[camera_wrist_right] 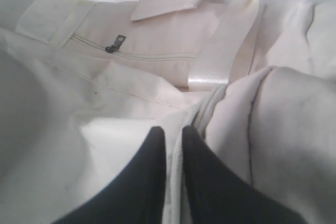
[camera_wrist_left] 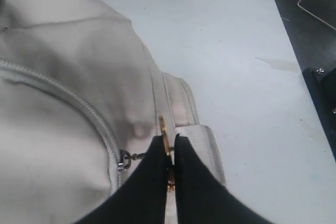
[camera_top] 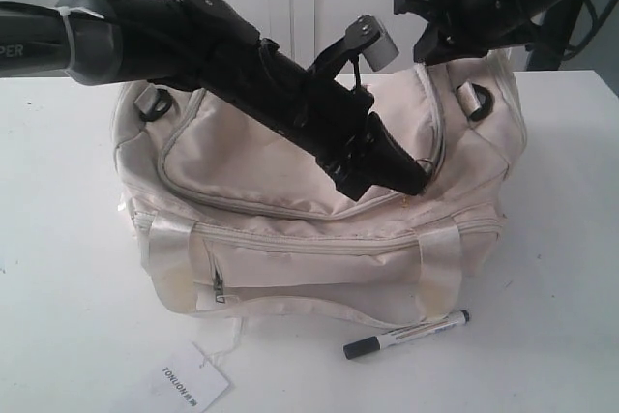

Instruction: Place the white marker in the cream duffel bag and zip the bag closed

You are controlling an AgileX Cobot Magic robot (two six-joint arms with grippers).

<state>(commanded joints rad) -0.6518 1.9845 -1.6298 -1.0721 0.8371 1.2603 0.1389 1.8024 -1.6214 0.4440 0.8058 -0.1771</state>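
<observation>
Exterior view: a white hang tag lies on the table at 7 o'clock of the cream duffel bag. The left gripper reaches across the bag to its 3 o'clock side, jaws clamped on the gold ring pull. The white marker lies on the table at 5 o'clock, just beside the bag. The right gripper hangs at 1 o'clock, jaws a sliver apart over a seam; whether they grip cloth I cannot tell.
</observation>
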